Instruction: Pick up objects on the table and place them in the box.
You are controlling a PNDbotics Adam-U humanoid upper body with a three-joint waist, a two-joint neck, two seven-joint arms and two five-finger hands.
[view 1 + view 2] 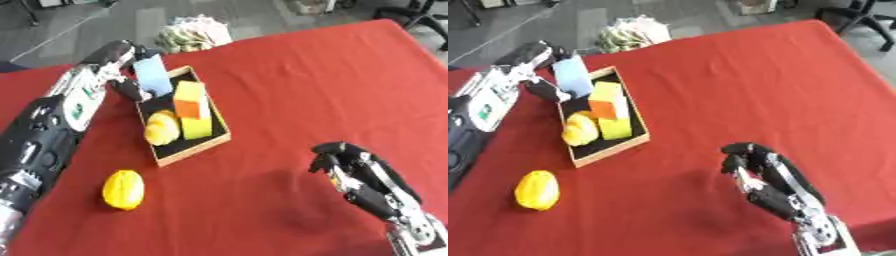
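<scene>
Blue block held at the box's far end

Left eye: my left hand (127, 70) grasped the blue block (154, 75) over the box (196, 148), near the counter's (306, 75) far left edge; a yellow fruit (123, 189) lay nearer.
Right eye: my right hand (754, 170) hovered open, empty, near the counter's front edge.

The box (194, 149) is about half full: blocks (193, 109) and a yellow fruit (162, 128) lie in it. The left hand (131, 67) with a blue block (154, 75) blocks its far end. Right of the box, the worktop (324, 80) is open.
</scene>
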